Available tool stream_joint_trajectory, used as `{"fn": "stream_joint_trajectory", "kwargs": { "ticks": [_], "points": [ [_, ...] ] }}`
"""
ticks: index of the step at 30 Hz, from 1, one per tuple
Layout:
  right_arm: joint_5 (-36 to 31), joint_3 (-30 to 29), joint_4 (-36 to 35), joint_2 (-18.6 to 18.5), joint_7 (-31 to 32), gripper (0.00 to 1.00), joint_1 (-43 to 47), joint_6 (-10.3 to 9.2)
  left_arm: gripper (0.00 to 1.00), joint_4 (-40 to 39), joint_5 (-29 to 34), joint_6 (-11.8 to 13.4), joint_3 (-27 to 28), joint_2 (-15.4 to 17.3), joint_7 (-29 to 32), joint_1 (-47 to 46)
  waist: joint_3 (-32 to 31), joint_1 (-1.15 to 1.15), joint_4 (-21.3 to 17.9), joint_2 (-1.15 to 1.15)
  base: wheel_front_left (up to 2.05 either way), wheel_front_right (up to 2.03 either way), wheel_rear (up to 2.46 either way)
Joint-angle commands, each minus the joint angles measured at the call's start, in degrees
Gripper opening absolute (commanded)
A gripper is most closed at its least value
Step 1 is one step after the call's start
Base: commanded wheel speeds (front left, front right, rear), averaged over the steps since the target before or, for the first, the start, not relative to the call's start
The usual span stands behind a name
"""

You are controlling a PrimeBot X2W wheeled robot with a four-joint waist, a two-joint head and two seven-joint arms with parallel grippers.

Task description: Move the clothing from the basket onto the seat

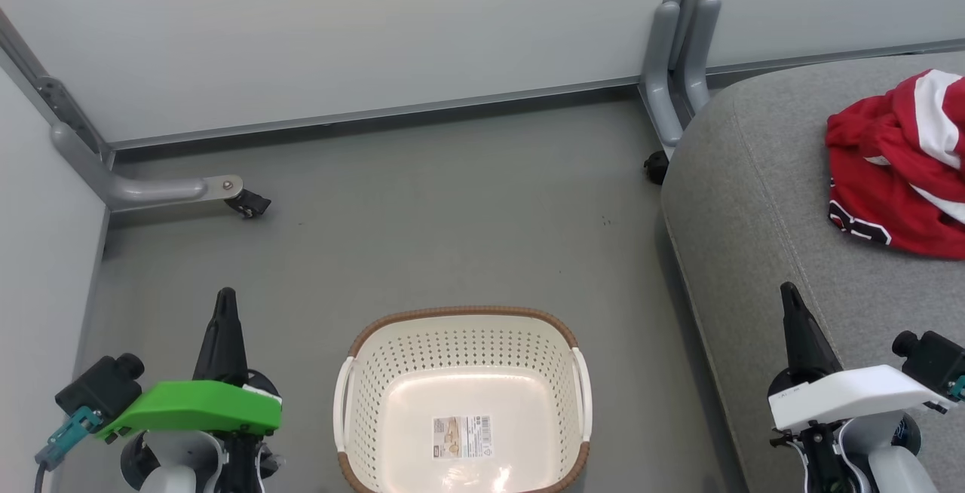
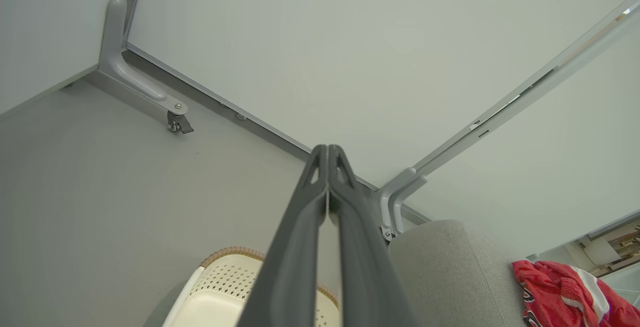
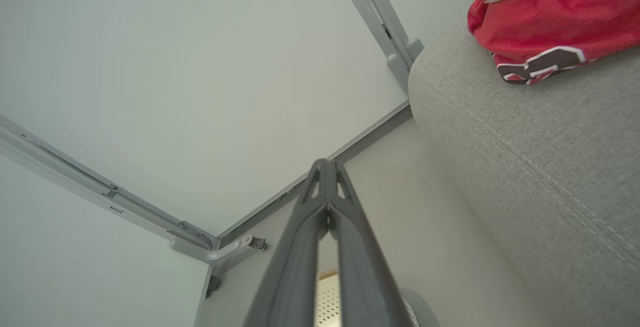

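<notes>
Red clothing [image 1: 901,169], white-striped and bunched in one heap, lies on the grey seat [image 1: 754,199]. It is ahead of my right gripper [image 1: 788,293] and off to its right, well apart from the fingertips. That gripper hangs above the seat's near edge with its two dark fingers pressed together and nothing between them. My left gripper [image 1: 225,301] is likewise closed on nothing, its tips meeting over the bare floor [image 1: 452,199].

The basket [image 1: 464,317] stands on the floor between my two grippers, nearer to me than either fingertip. Its pale interior shows a barcode sticker [image 1: 462,436] on the bottom and no fabric, though its nearest part runs off the lower edge of the head view.

Progress, as I judge it: the transfer looks complete, with the garments resting on the seat and the basket emptied. The heap runs past the right edge of the head view, so I cannot tell how many pieces it contains. If anything is left, it is only to confirm that the hidden strip of the basket holds nothing.
</notes>
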Motion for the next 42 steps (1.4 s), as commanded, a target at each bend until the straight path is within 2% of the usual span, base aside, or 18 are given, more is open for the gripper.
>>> {"fn": "stream_joint_trajectory", "kwargs": {
  "ticks": [1,25,42],
  "points": [
    [2.1,-0.31,-0.46,-0.44,0.54,0.0,-1.23,-0.01,0.0,-0.89,-2.15,-0.32,0.52,0.2,0.47,-0.28,-0.04,0.0,-0.02,0.0,0.0,0.0,0.0],
    [18.93,-1.35,0.74,-0.59,4.92,0.0,-1.72,-0.01,0.0,-0.94,-18.41,-1.22,2.64,0.25,4.84,-0.01,-0.69,0.0,-0.43,0.0,0.0,0.0,0.0],
    [28.6,-1.99,1.47,-0.65,7.47,0.0,-1.82,-0.02,0.0,-0.96,-27.66,-1.72,3.84,0.29,7.36,0.17,-1.14,0.0,-0.71,0.0,0.0,0.0,0.0]
  ]
}}
